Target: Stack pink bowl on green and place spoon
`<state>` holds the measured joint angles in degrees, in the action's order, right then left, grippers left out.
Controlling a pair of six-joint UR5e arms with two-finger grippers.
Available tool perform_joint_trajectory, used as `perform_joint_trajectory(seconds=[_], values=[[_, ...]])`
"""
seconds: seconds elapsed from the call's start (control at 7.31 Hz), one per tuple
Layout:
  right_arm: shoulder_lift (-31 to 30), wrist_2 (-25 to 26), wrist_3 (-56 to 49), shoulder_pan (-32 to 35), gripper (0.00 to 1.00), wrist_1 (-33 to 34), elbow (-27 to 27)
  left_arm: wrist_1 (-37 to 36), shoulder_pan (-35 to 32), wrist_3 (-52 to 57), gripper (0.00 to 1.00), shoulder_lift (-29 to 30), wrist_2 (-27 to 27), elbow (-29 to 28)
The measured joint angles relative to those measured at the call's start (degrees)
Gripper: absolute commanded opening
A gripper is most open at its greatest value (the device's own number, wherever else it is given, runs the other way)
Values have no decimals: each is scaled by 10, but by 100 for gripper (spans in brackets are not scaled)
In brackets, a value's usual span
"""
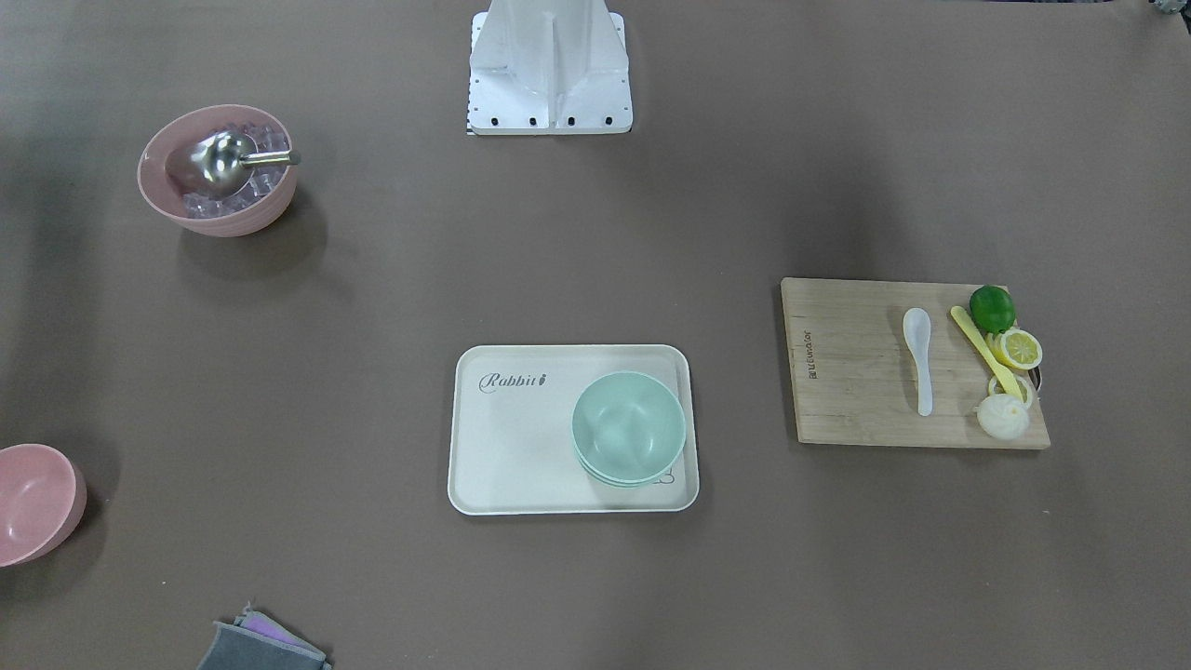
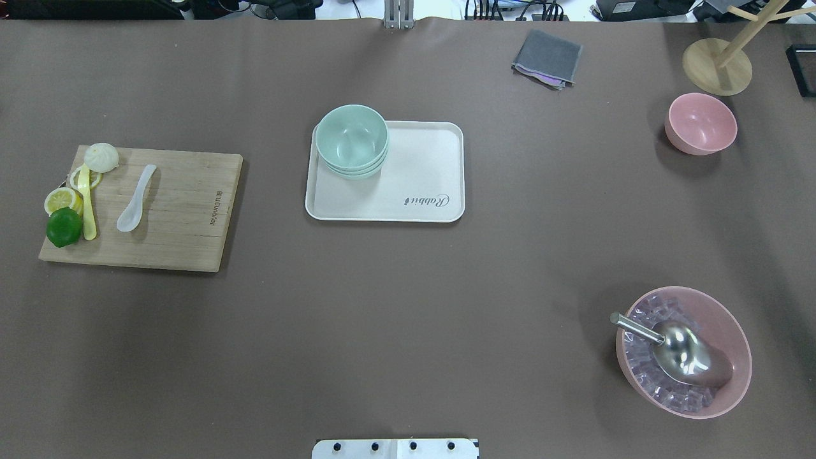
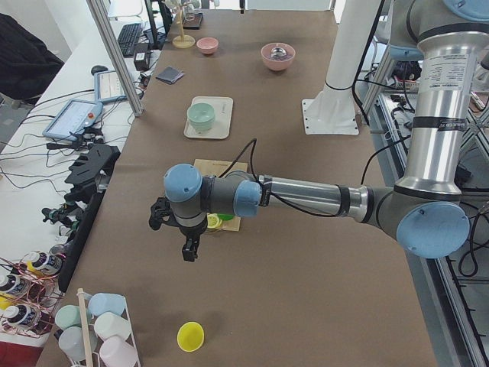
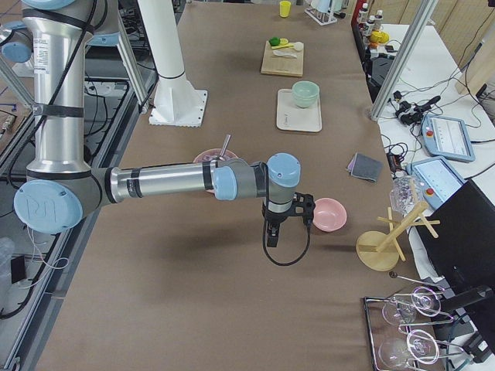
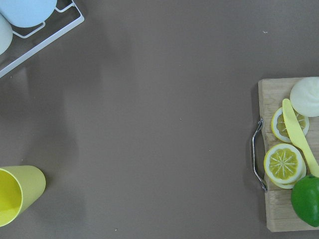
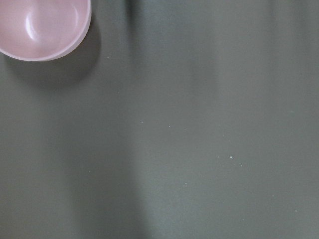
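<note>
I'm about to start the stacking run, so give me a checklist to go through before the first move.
1. Empty pink bowl upright, nothing inside: ok.
2. Stacked green bowls on tray, top one empty: ok.
3. White spoon lying free on cutting board: ok.
4. Right gripper open: cannot tell.
5. Left gripper open: cannot tell.

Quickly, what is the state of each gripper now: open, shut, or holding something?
Left gripper: cannot be told; it shows only in a side view.
Right gripper: cannot be told; it too shows only in a side view.
</note>
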<state>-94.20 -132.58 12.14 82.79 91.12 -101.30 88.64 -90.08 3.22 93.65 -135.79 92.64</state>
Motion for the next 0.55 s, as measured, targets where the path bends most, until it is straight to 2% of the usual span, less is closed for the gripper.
perform_joint_trajectory(seconds=[0.55], values=[[1, 0, 3, 0, 100, -3, -2, 1, 0, 2, 98, -1, -1, -2]])
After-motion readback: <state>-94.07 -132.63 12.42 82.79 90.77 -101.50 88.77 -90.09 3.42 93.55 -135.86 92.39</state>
